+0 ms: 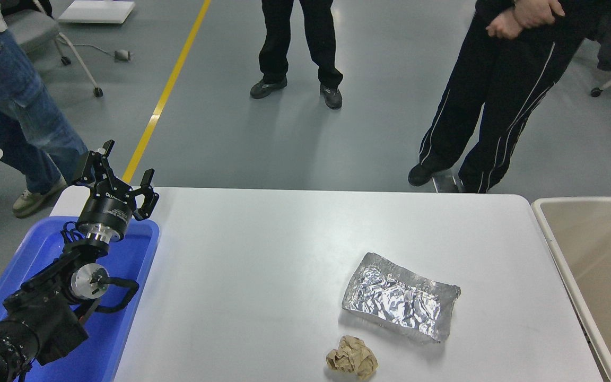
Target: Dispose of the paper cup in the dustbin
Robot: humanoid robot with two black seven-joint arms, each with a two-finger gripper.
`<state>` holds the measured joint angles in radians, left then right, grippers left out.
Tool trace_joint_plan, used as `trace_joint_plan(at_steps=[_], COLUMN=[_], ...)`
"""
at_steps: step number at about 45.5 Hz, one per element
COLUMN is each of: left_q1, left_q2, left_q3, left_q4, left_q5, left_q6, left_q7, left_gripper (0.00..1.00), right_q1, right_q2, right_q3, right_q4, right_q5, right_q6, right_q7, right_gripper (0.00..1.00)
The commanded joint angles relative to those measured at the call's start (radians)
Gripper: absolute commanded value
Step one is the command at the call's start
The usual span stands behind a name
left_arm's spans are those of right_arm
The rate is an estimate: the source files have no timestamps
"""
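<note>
The beige dustbin (586, 200) stands off the table's right edge, and only its left part is in view. Its smooth inner walls show nothing inside. The paper cup is not in view anywhere. My left gripper (125, 167) is open and empty, parked above the far end of the blue bin at the lower left. My right arm is out of view.
A crinkled silver foil packet (401, 297) lies on the white table (263, 254), right of centre. A crumpled brown paper ball (352, 358) lies near the front edge. A blue plastic bin (125, 297) sits at the left. Three people stand beyond the table's far side.
</note>
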<state>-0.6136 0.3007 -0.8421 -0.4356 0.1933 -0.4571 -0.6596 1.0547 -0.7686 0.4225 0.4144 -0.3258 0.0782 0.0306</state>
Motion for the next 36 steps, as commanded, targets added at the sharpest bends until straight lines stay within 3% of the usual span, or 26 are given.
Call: trace_joint_plan(at_steps=[1,12,28,36], left_q1=[0.000,0.000,0.000,0.000], left_q2=[0.000,0.000,0.000,0.000], left_q3=[0.000,0.000,0.000,0.000], left_q4=[0.000,0.000,0.000,0.000], left_q5=[0.000,0.000,0.000,0.000], left_q6=[0.000,0.000,0.000,0.000], left_q7=[0.000,0.000,0.000,0.000], left_gripper=[1.00,1.00,1.00,1.00], right_q1=[0.012,-0.151,-0.423,-0.508], right_q2=[-0.051,0.011,0.210,0.295], right_q3=[0.255,0.472,0.602,0.604], right_q4=[0.250,0.405,0.426,0.420], right_q5=[0.117,0.218,0.215,0.215], right_q6=[0.017,0.023,0.048,0.046], right_q7=[0.003,0.029,0.307,0.338], right_gripper=[0.99,0.99,0.99,0.99])
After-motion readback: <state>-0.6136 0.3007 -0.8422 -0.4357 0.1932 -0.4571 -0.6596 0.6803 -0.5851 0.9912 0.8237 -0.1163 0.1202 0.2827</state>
